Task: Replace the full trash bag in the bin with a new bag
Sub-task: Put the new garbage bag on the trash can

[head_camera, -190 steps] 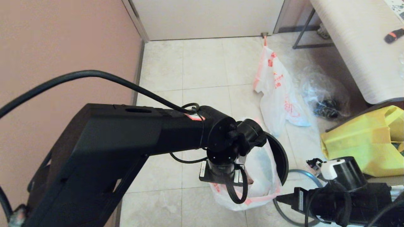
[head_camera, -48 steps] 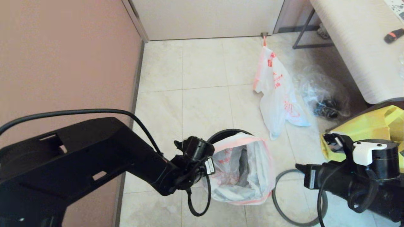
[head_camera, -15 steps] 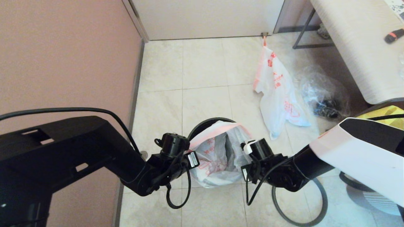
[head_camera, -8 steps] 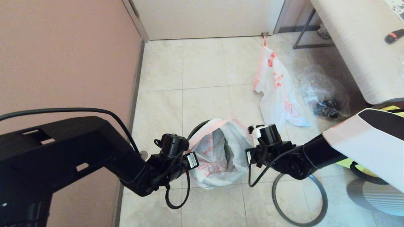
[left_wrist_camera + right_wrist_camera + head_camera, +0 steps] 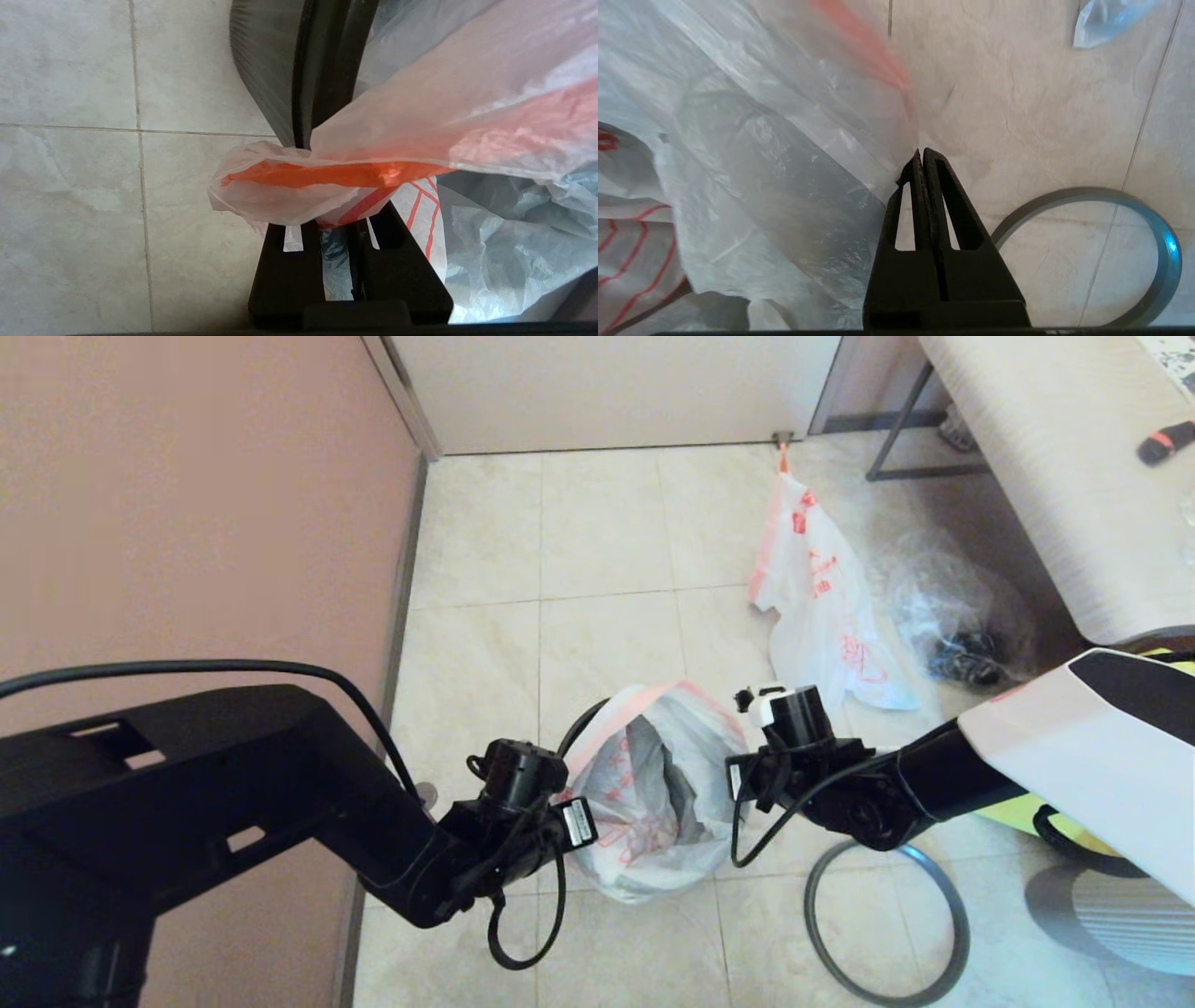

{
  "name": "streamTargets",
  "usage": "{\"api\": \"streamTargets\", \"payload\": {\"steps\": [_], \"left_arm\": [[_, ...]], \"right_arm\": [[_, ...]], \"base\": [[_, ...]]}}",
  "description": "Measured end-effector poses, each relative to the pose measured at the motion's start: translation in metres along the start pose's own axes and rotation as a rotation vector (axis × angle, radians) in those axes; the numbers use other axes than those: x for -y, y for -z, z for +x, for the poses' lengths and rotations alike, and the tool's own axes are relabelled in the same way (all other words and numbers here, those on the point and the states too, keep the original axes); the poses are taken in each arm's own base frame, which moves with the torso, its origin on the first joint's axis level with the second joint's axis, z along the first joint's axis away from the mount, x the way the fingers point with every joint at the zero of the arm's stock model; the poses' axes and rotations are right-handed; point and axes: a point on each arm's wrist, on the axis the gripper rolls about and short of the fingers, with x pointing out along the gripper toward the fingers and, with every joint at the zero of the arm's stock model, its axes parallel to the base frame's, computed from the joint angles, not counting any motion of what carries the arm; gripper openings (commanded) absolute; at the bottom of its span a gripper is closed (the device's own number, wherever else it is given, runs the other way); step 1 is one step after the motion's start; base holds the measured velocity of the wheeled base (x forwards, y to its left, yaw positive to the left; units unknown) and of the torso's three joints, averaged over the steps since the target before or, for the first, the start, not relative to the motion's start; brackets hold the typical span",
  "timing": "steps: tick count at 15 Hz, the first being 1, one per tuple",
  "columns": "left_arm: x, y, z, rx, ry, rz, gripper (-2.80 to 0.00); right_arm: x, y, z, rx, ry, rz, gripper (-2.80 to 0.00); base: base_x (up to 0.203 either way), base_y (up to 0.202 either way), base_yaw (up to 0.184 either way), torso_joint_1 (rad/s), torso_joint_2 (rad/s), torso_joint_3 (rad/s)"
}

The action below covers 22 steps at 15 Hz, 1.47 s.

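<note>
New bag [image 5: 653, 793], frame centre: left gripper [image 5: 336, 224] and right gripper [image 5: 920, 156] each clamped on its hem; bag-fitting step; next, release right gripper.

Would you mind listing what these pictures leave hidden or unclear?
- The bin: head view, only a rim sliver shows; the new bag covers the rest.
- Left gripper: left wrist view, fingertips hidden under the bag's orange hem.
- Bin's inside: translucent plastic blurs it in every view.
- Right gripper: head view, hidden behind its own wrist; right wrist view shows it pinching the bag.
- Grey hoop: its bottom is cut off by the right wrist view's edge.
</note>
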Motion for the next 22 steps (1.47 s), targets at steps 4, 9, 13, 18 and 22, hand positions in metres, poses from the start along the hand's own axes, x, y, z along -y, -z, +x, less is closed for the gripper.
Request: {"api": "streamTargets", "payload": {"steps": [4, 9, 13, 18, 22], "left_arm": [[0.002, 0.000, 0.000, -0.001, 0.011, 0.003, -2.80], [0.003, 0.001, 0.000, -0.009, 0.007, 0.009, -2.80], [0.004, 0.001, 0.000, -0.012, 0.010, 0.012, -2.80], [0.008, 0.006, 0.001, -0.022, 0.017, 0.022, -2.80], [0.008, 0.007, 0.002, -0.024, 0.014, 0.023, -2.80]], "right_arm": [[0.014, 0.000, -0.027, -0.034, 0.012, -0.002, -2.80], [0.031, -0.014, -0.069, -0.018, 0.021, -0.036, -2.80], [0.030, -0.025, -0.071, 0.016, -0.012, -0.077, 0.00], [0.019, -0.048, -0.044, 0.087, -0.023, -0.188, 0.00], [0.013, -0.053, -0.033, 0.110, -0.025, -0.243, 0.00]], "base": [[0.000, 0.000, 0.000, 0.000, 0.00, 0.000], [0.000, 0.000, 0.000, 0.000, 0.00, 0.000], [0.000, 0.000, 0.000, 0.000, 0.00, 0.000], [0.000, 0.000, 0.000, 0.000, 0.00, 0.000], [0.000, 0.000, 0.000, 0.000, 0.00, 0.000]]}}
